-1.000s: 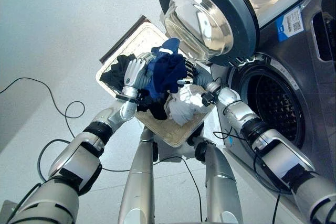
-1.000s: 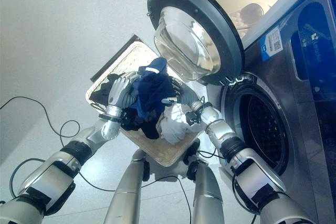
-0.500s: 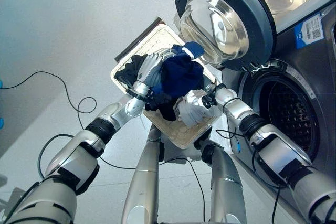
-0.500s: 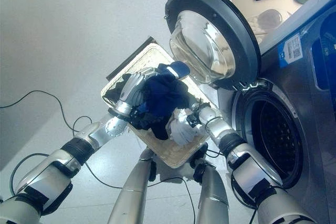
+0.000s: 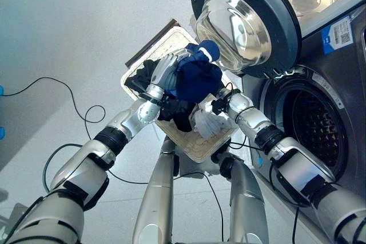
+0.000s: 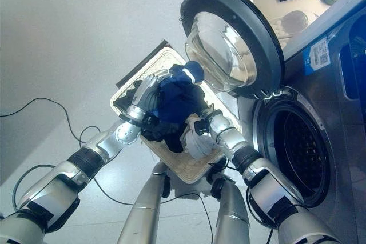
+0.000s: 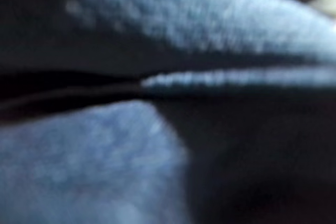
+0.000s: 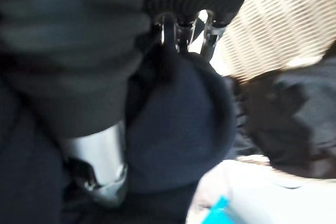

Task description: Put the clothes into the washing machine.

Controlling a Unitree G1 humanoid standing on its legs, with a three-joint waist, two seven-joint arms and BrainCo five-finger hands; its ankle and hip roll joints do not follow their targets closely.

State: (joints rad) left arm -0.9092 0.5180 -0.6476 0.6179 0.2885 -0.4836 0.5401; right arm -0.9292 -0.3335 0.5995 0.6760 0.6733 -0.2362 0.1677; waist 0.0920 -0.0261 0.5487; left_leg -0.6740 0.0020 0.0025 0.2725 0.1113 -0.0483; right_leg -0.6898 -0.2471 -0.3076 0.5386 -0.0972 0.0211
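Wicker basket on the floor before the washer, whose door hangs open, holds black cloth, a white garment and a navy bundle raised above them. Left hand curls against the bundle's left side; right hand is buried under it, so I cannot tell its fingers' state.

We note a navy-blue garment, black clothes and a white garment in a cream woven basket. The washing machine is dark grey with a blue label; floor pale grey.
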